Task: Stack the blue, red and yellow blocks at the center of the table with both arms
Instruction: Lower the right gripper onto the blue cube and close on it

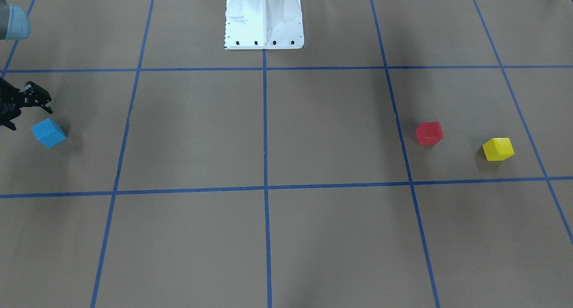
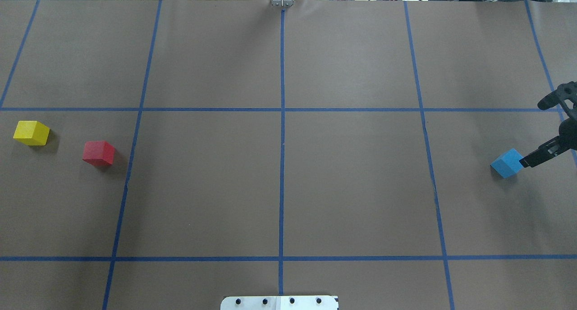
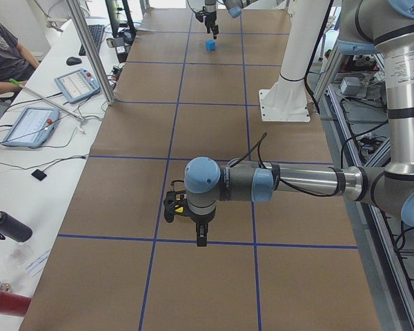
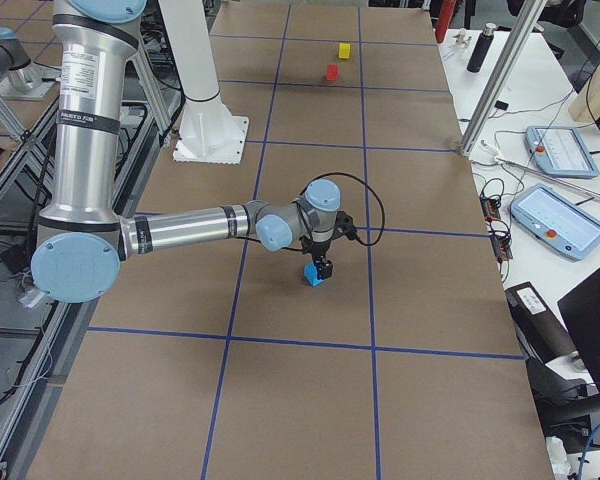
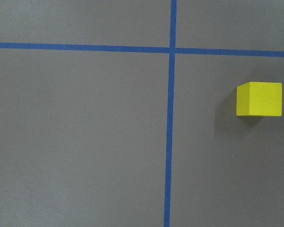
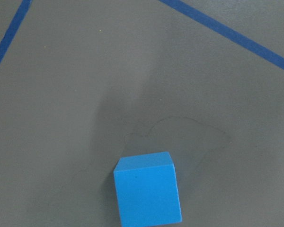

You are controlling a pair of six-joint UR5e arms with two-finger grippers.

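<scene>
Showing a wide brown table (image 2: 351,197) marked into large squares by blue tape lines (image 2: 282,175), with three small cubes standing separately on it and nothing stacked. The task looks barely begun: no cube is at the table's middle, and all three have yet to be carried there and piled up.

From left to right in the overhead view: the yellow block (image 2: 31,133) sits close to the table's left edge; the red block (image 2: 98,153) sits near it, a little further in, with a gap between the two; the blue block (image 2: 507,163) sits near the right edge, well apart from the others.

The left gripper (image 3: 193,231) hangs high over the table toward its left end; it appears only in a side view, so whether its jaws are apart or closed cannot be told; its wrist camera shows the yellow block off to one side rather than beneath it.

The right gripper (image 2: 536,133) hovers at the right edge, just beside and slightly above the blue block; its jaws stand wide apart and grip nothing; one of its fingers (image 2: 538,156) reaches right up to the cube, though contact cannot be confirmed; the cube rests flat on the table; lowering the jaws around it looks like the next step.
</scene>
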